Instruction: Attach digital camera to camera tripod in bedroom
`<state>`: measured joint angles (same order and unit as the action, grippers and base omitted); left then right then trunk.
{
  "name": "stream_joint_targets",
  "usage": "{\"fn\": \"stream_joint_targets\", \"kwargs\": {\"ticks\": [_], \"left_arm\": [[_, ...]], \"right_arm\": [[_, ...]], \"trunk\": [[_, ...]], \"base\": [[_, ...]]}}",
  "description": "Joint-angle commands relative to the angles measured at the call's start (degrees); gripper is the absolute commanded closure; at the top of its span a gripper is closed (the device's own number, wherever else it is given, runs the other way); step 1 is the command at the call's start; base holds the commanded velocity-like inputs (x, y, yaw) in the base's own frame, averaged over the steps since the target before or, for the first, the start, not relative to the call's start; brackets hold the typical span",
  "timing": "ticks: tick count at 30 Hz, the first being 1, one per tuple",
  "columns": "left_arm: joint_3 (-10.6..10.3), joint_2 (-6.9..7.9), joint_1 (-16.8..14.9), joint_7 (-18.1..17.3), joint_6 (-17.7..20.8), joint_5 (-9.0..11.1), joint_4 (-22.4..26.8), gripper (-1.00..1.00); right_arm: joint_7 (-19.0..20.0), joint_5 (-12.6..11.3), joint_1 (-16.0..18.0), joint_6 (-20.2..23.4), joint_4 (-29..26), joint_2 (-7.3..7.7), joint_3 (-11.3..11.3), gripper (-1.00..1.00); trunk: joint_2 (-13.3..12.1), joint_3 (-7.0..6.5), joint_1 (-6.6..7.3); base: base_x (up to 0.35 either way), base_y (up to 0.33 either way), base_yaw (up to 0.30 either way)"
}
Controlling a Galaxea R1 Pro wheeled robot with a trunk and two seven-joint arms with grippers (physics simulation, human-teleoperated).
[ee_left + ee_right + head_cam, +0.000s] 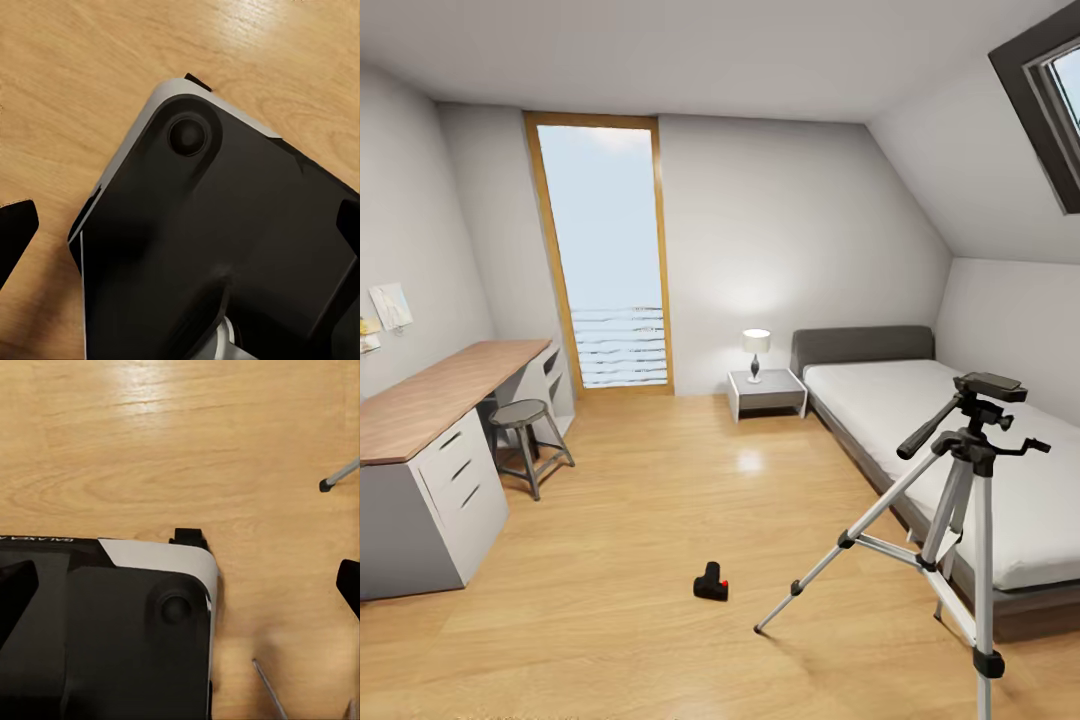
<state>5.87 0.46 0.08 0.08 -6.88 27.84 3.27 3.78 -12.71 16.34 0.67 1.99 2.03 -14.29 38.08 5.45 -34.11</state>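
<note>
Bedroom floor [660, 520] has the digital camera [711, 583] lying near the camera tripod [970, 470], so I'd roll closer to grab it, both hands are empty.

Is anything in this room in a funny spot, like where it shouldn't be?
Yes. The digital camera is lying on the bare wood floor in the middle of the room, on its own. It belongs on the empty black head of the camera tripod, which stands beside the bed.
</note>
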Motion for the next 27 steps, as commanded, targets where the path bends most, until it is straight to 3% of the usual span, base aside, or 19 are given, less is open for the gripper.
{"fn": "stream_joint_targets", "kwargs": {"ticks": [1, 10, 17, 19, 27], "left_arm": [[0.5, -0.02, 0.0, 0.0, -0.1, -0.2, 0.1, -1.00], [0.2, -0.02, 0.0, -0.2, 0.0, -0.4, 0.1, -1.00], [0.1, 0.13, 0.0, -0.6, 0.1, -1.8, 0.1, -1.00], [0.1, 0.24, 0.0, -0.8, 0.0, -3.5, 0.1, -1.00], [0.1, 0.29, 0.0, -0.9, -0.1, -4.1, 0.1, -1.00]], "right_arm": [[0.3, -0.6, -0.1, 0.1, 0.1, 0.02, -0.5, -1.00], [0.6, -0.6, -2.1, 0.1, 0.1, 0.08, -0.5, -1.00], [0.4, -0.3, -2.3, -0.4, 0.0, 0.14, -0.7, -1.00], [0.4, -0.2, -2.3, -0.7, 0.0, 0.19, -0.9, -1.00], [0.4, -0.1, -2.4, -0.7, -0.1, 0.25, -1.0, -1.00]], "trunk": [[0.1, 0.08, -0.02], [0.1, 0.08, -0.02], [0.1, 0.08, -0.02], [0.1, 0.08, -0.02], [0.1, 0.08, -0.02]], "base": [[0.000, 0.000, 0.297], [0.094, 0.000, 0.258], [0.289, 0.000, 0.051], [0.318, 0.002, 0.009], [0.323, 0.056, 0.001]]}}
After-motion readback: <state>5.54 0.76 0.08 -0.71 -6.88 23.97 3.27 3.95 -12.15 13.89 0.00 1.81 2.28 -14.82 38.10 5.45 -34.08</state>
